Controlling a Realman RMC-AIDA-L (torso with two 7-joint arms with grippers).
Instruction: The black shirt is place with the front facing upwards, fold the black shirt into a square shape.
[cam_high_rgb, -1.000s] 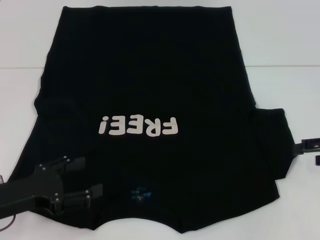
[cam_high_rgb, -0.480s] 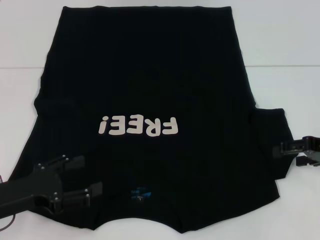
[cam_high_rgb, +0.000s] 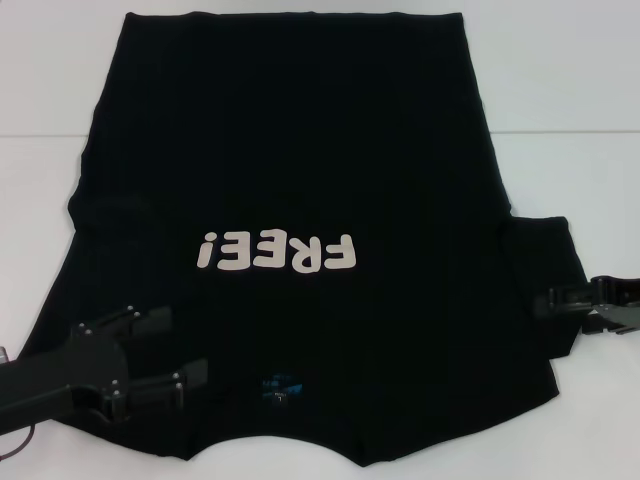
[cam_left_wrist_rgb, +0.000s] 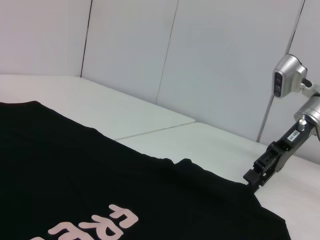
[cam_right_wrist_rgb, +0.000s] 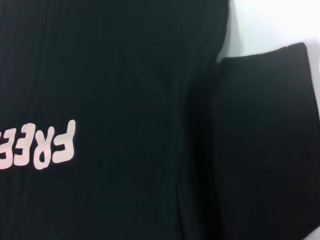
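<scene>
Black shirt (cam_high_rgb: 300, 180) lies flat on the bench (cam_high_rgb: 580, 90); left gripper (cam_high_rgb: 185, 350) spread over its shoulder, right gripper (cam_high_rgb: 545, 300) at the sleeve, state unclear.

White table (cam_high_rgb: 580, 90); black shirt (cam_high_rgb: 290, 170) spread flat on it.

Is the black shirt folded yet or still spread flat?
Spread flat: the black shirt lies open, FREE! lettering and right sleeve uncovered.

Lab-like test bay, plain white table (cam_high_rgb: 580, 70), white panelled walls (cam_left_wrist_rgb: 215, 60)
</scene>
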